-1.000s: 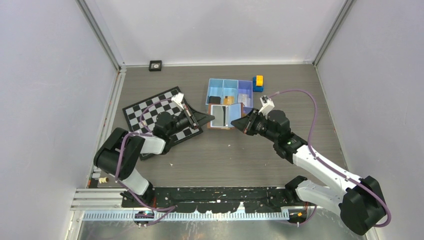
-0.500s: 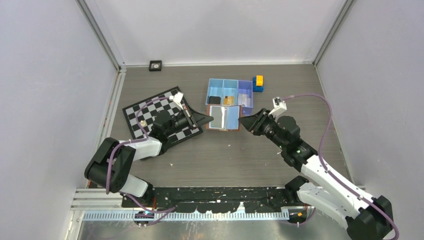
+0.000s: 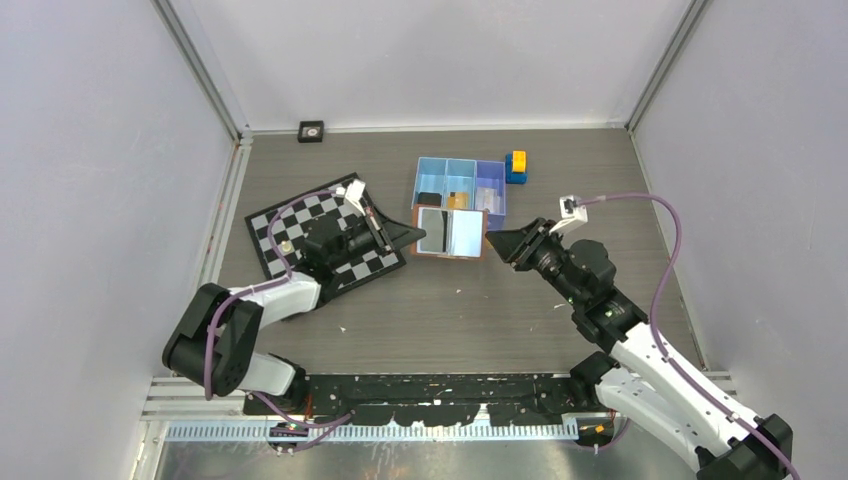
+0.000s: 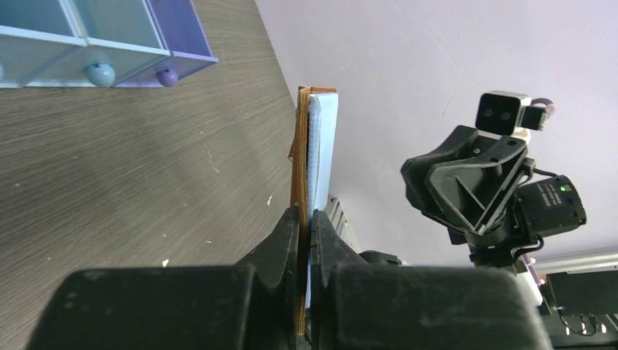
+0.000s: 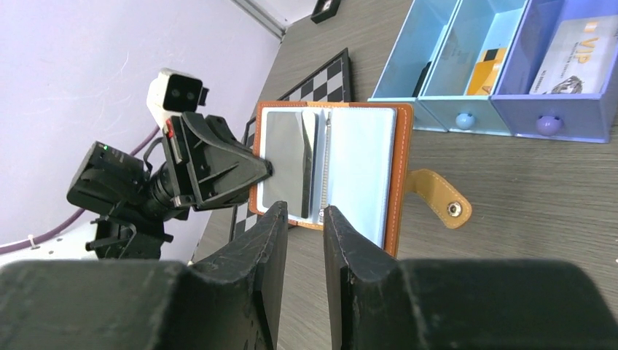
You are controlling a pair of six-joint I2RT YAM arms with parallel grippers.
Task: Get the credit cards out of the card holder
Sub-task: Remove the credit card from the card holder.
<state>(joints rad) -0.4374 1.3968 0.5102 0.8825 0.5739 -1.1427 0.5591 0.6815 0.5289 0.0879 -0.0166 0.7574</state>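
The brown card holder (image 3: pixel 455 232) is held open above the table in front of the blue tray, its grey-silver sleeves (image 5: pixel 342 164) facing up and its snap strap (image 5: pixel 441 205) lying to one side. My left gripper (image 3: pixel 419 234) is shut on the holder's left edge (image 4: pixel 301 160). My right gripper (image 3: pixel 491 241) sits just off the holder's right edge, open, with nothing between its fingers (image 5: pixel 271 240). Three credit cards lie in the tray: a dark one (image 3: pixel 430 199), an orange one (image 5: pixel 487 64) and a pale one (image 5: pixel 576 45). I cannot tell whether any card is in the sleeves.
The blue three-compartment tray (image 3: pixel 418 183) stands behind the holder. A yellow-and-blue toy block (image 3: pixel 516 166) sits at its right end. A chessboard mat (image 3: pixel 290 215) lies under my left arm. A small black square object (image 3: pixel 311 130) rests by the back wall.
My right gripper has opened and drawn back to the right, off the card holder. The holder's raised page has dropped flat. My left gripper has closed tighter on the left edge.
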